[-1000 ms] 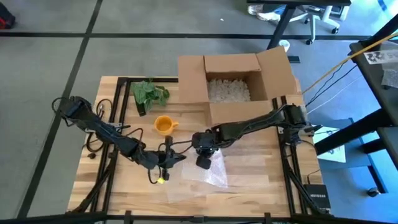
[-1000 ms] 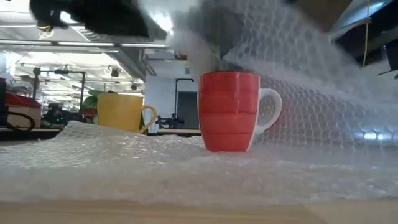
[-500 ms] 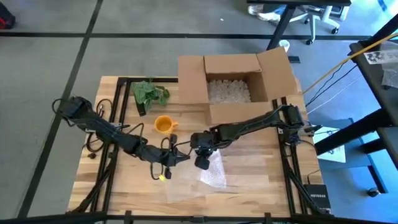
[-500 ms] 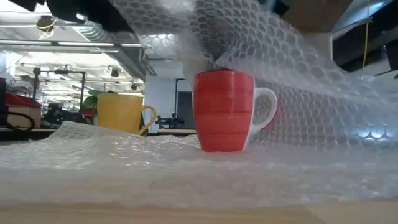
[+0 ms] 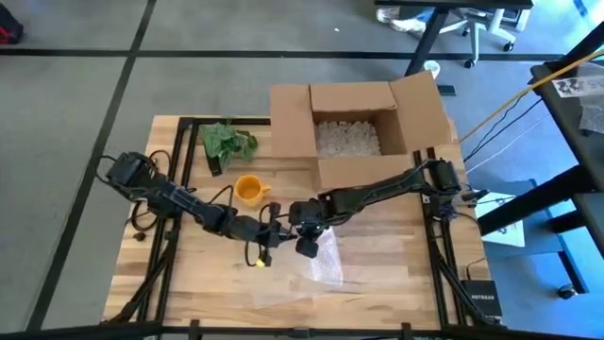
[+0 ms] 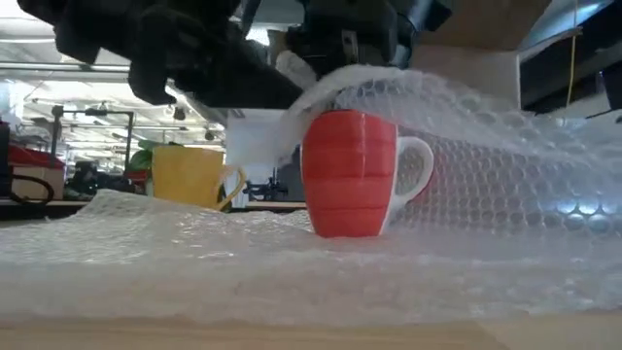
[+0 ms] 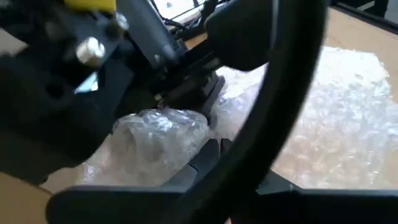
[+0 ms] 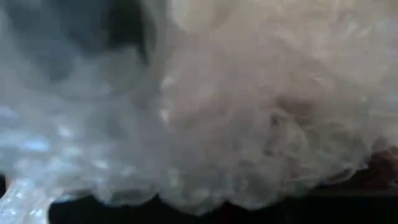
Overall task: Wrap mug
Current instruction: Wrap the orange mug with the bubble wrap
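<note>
Left gripper (image 5: 275, 232) nearer bubble wrap (image 6: 466, 126).

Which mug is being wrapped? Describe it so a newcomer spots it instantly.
Start at the open cardboard box, then come toward the table's front to the bubble wrap where both arms meet. The red mug stands upright on it, wrap draped over its top; the yellow mug sits bare.

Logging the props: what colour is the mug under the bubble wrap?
Red, with a white handle: the mug shows best in the low view.
</note>
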Robot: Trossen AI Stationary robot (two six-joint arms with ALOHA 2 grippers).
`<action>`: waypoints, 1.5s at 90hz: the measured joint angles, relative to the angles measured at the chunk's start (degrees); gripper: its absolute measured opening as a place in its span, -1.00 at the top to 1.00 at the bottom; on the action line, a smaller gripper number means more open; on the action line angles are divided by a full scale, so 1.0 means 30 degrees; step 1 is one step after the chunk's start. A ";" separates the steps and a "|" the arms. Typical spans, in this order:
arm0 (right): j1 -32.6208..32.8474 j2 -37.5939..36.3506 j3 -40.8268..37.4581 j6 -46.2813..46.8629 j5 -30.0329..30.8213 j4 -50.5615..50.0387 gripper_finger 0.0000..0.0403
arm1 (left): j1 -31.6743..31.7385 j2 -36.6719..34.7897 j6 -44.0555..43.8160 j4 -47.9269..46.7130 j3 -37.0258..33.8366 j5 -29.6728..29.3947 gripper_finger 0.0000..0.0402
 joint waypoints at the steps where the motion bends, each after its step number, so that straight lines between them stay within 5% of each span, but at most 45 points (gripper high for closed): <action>1: 0.0000 0.0002 0.0021 -0.0005 0.0000 -0.0002 1.00 | 0.0000 0.0009 -0.0009 0.0000 0.0000 0.0027 1.00; 88: 0.0890 -0.0027 0.6645 -0.1350 0.2681 -0.8687 1.00 | 0.0107 0.0005 -0.0117 -0.0230 0.0023 0.0061 1.00; 135: 0.0237 -0.0070 0.0667 -0.0714 0.0427 -0.1616 1.00 | 0.0102 0.0005 -0.0205 -0.0275 0.0000 0.0069 1.00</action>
